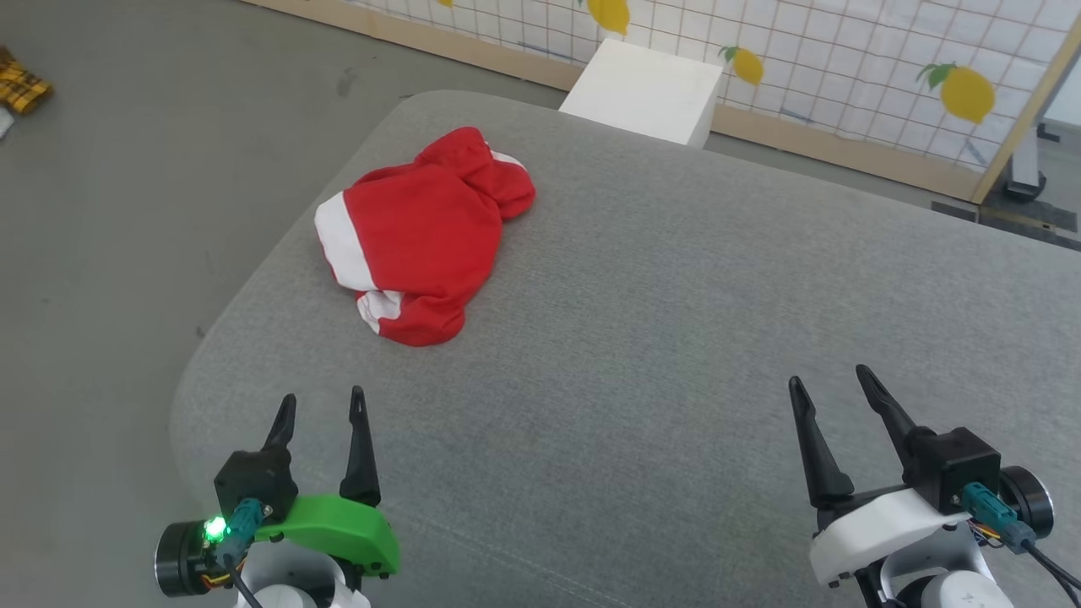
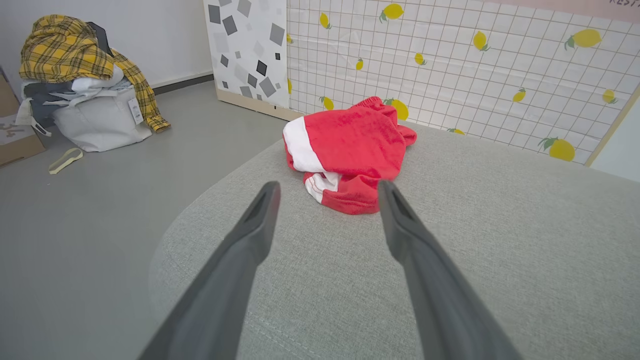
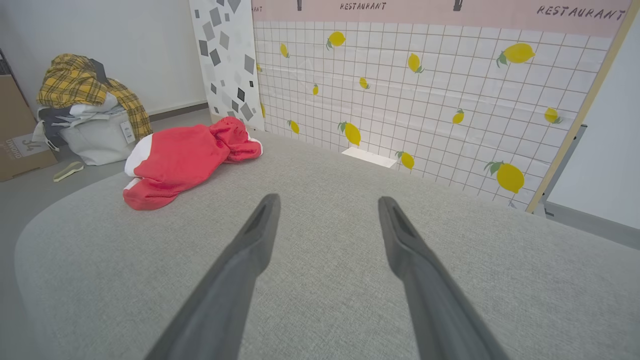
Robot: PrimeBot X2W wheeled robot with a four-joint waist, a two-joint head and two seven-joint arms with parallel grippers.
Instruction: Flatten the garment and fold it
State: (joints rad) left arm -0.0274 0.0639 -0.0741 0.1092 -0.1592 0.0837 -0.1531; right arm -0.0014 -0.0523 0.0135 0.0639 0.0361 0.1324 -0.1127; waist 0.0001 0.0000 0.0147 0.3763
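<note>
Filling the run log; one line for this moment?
garment: crumpled, untouched, on grey cushion | left gripper: open, empty | right gripper: open, empty

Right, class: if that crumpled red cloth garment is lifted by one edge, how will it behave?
Probably floppy: the crumpled red cloth garment with white bands lies in soft, rumpled folds, so it should droop. Likely light, being small and thin-looking. Pushed across the grey woven cushion, it would probably bunch up rather than slide.
</note>
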